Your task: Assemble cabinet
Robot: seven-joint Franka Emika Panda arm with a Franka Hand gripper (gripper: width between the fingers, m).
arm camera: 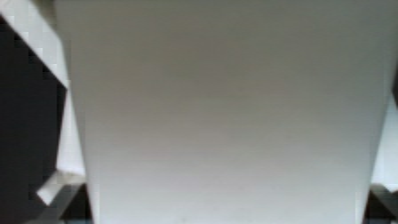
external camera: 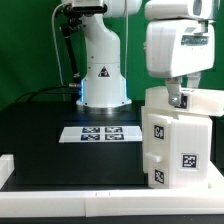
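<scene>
The white cabinet body point(external camera: 181, 140) stands upright on the black table at the exterior view's right, with black-and-white tags on its near face. My gripper point(external camera: 178, 98) comes down from above onto a separate white piece on top of it, with the fingers closed against the white part. In the wrist view the same white surface point(arm camera: 222, 110) fills nearly the whole picture. Only dark slivers of both fingers show beside it. Other cabinet pieces are hidden or out of view.
The marker board point(external camera: 100, 133) lies flat in the middle of the black table. The robot's white base point(external camera: 102, 75) stands behind it. A long low white border rail point(external camera: 80, 203) runs along the front edge. The backdrop is green.
</scene>
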